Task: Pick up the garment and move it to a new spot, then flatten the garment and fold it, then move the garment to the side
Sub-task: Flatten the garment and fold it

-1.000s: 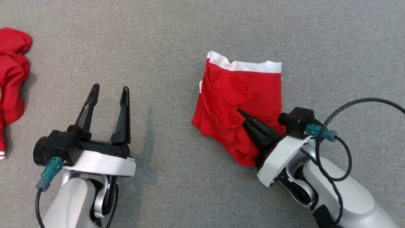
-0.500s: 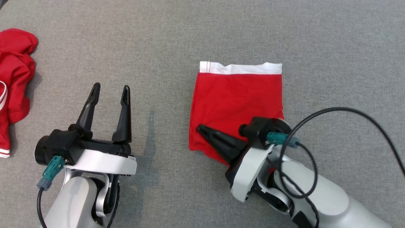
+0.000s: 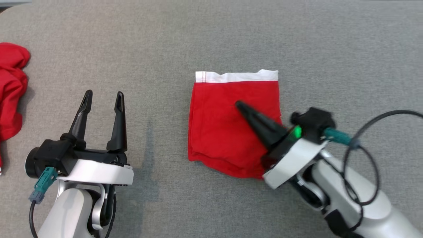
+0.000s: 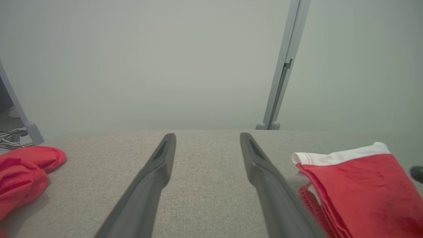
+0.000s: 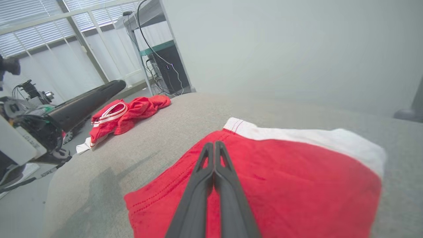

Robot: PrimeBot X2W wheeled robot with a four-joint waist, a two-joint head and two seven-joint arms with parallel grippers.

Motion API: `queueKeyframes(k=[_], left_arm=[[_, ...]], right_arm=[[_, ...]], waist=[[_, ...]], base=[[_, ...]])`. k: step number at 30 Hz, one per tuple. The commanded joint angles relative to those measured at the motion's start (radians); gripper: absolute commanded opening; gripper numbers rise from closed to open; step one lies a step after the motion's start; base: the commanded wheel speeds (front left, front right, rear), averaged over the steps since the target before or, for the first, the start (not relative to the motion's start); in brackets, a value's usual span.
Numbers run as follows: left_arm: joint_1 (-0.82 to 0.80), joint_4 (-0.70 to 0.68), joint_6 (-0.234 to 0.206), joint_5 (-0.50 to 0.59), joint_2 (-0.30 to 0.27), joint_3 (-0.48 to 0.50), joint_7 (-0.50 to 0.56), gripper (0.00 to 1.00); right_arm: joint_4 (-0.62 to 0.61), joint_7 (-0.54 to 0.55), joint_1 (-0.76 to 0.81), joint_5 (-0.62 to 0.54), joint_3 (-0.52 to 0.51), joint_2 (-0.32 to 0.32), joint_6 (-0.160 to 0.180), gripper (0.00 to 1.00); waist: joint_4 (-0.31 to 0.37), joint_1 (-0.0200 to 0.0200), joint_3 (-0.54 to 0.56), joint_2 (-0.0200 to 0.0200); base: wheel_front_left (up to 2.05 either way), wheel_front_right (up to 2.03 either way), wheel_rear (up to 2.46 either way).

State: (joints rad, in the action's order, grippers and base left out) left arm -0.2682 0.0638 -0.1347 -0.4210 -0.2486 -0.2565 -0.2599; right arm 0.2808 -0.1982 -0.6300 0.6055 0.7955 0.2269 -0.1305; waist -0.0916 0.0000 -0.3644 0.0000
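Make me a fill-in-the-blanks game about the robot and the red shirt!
The folded shirt is red, but its far edge is ____.
The right hand is ____ tight over the shirt.
The left hand is wide ____ and holds nothing.
Another red cloth lies crumpled on the robot's ____ side.
Missing words: white, shut, open, left.

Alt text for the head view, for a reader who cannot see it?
A red garment, folded into a rough square with a white band at its far edge, lies on a grey fabric surface, the shut right gripper pointing across it. The left gripper hangs open to its left, and a crumpled red cloth lies at the left edge.
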Motion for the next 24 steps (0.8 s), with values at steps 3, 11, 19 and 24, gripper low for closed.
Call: queueKeyframes(k=[3,11,19,24], left_arm=[[0.017,-0.007,-0.01,0.006,-0.016,0.009,-0.002,1.0],[0.048,-0.024,-0.023,0.011,-0.038,0.015,0.004,1.0],[0.099,-0.038,-0.025,0.006,-0.059,0.019,0.008,1.0],[0.146,-0.05,-0.036,0.003,-0.079,0.025,0.02,1.0]], right_arm=[[-0.027,-0.024,0.049,-0.045,-0.122,0.022,-0.001,0.0],[-0.086,-0.019,0.202,-0.16,-0.463,0.013,-0.001,1.0],[-0.156,0.021,0.346,-0.236,-0.667,-0.019,-0.001,1.0],[-0.198,0.058,0.421,-0.266,-0.708,-0.028,-0.001,1.0]], waist=[[0.027,0.0,0.024,0.0],[0.068,0.0,0.076,0.0],[0.086,0.0,0.136,0.0],[0.095,0.0,0.174,0.0]], base=[[0.0,0.0,0.0],[0.0,0.0,0.0],[0.0,0.0,0.0],[0.0,0.0,0.0]])
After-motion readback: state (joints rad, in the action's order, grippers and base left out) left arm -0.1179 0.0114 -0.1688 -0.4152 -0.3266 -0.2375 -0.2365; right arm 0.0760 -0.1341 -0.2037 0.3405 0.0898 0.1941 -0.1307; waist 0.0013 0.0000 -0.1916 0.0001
